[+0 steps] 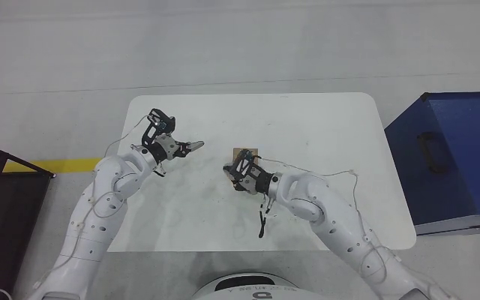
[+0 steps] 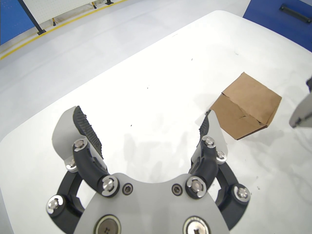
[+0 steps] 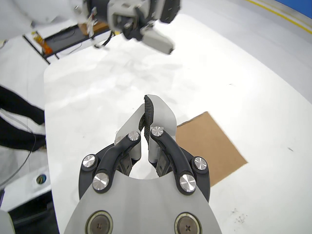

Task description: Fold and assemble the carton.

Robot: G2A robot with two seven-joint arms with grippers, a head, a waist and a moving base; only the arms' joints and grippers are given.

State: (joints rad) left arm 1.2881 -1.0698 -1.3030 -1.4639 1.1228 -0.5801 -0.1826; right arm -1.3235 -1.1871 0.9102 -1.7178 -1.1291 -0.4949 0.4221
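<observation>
The carton point(image 1: 246, 155) is a small brown cardboard box resting near the middle of the white table point(image 1: 322, 127). In the left wrist view the carton point(image 2: 246, 108) shows a closed side with creased flaps. My left gripper point(image 2: 143, 115) is open and empty, a short way off the carton, and appears in the top view as the left gripper point(image 1: 195, 145). My right gripper point(image 3: 147, 101) is shut with nothing between its fingers, just beside the carton point(image 3: 209, 147). From above, the right gripper point(image 1: 229, 171) sits at the carton's near-left corner.
A blue bin point(image 1: 442, 161) stands on the floor right of the table. A black cart point(image 1: 19, 195) sits at the left. A thin black cable point(image 1: 262, 221) hangs from the right forearm over the table. The table's right half and back are bare.
</observation>
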